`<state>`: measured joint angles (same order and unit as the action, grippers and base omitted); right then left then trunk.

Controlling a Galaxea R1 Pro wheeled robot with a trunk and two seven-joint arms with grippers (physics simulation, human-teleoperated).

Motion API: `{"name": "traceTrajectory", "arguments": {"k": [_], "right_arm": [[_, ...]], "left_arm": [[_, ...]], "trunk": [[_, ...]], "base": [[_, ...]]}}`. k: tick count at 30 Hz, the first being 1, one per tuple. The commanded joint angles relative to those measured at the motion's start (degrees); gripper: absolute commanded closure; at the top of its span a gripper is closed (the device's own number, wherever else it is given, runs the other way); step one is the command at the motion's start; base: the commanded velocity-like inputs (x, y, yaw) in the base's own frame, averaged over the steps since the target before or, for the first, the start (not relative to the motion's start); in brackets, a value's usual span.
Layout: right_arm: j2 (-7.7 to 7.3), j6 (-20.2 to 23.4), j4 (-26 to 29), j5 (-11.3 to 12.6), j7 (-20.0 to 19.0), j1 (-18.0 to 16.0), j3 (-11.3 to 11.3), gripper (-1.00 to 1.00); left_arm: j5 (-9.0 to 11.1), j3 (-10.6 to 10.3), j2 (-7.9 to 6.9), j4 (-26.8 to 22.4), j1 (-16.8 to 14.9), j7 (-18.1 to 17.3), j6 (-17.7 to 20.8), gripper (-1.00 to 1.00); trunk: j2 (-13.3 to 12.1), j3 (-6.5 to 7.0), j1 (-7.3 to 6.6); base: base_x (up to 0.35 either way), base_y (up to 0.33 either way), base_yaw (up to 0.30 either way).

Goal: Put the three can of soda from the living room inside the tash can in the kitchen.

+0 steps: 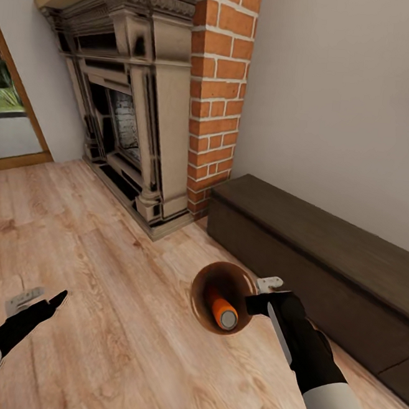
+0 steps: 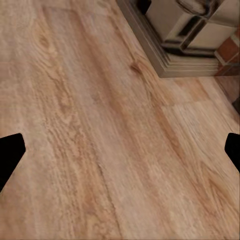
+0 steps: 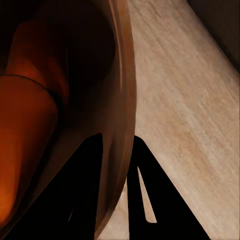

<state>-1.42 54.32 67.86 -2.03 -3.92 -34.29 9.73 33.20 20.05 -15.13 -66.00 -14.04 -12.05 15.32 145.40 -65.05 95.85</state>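
The tash can (image 1: 198, 294), a copper-brown bucket, hangs tilted above the pale wood floor, its mouth toward the camera. One orange can of soda (image 1: 221, 312) with a silver top lies inside it. My right gripper (image 1: 252, 302) is shut on the bucket's rim at its right side. In the right wrist view the rim wall (image 3: 119, 95) runs between the two fingers of the gripper (image 3: 117, 185), and the orange can (image 3: 25, 145) fills the inside. My left gripper (image 1: 42, 301) is low at the left, open and holding nothing; its fingertips (image 2: 10, 155) stand wide apart over bare floor.
A carved stone fireplace (image 1: 139, 98) with a red brick column (image 1: 218, 93) stands ahead. A long dark low bench (image 1: 325, 253) runs along the right wall, close to my right arm. A wood-framed glass door (image 1: 6, 123) is at the far left. Pale wood floor (image 1: 98, 269) stretches between them.
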Motion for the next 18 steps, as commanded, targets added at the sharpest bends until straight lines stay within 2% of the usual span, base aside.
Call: {"name": "traceTrajectory", "arguments": {"k": [1,7,18], "right_arm": [[0.03,0.00,0.02,0.89,-0.24,-0.02,0.03,1.00],[0.10,0.00,0.00,0.96,-0.15,0.08,0.10,1.00],[0.11,0.04,-0.16,1.06,-0.05,0.15,0.20,1.00]], "left_arm": [[-0.09,0.64,0.10,-0.45,0.28,-0.26,0.08,-1.00],[-0.31,1.60,0.28,-0.87,0.71,-0.53,0.05,-1.00],[-0.49,1.75,0.43,-0.64,0.77,-0.11,-0.51,-1.00]], "trunk": [[0.00,0.01,-0.01],[0.00,0.01,-0.01],[0.00,0.01,-0.01]], "base": [[0.287,0.000,0.257],[0.285,0.000,0.257],[0.284,0.000,0.257]]}}
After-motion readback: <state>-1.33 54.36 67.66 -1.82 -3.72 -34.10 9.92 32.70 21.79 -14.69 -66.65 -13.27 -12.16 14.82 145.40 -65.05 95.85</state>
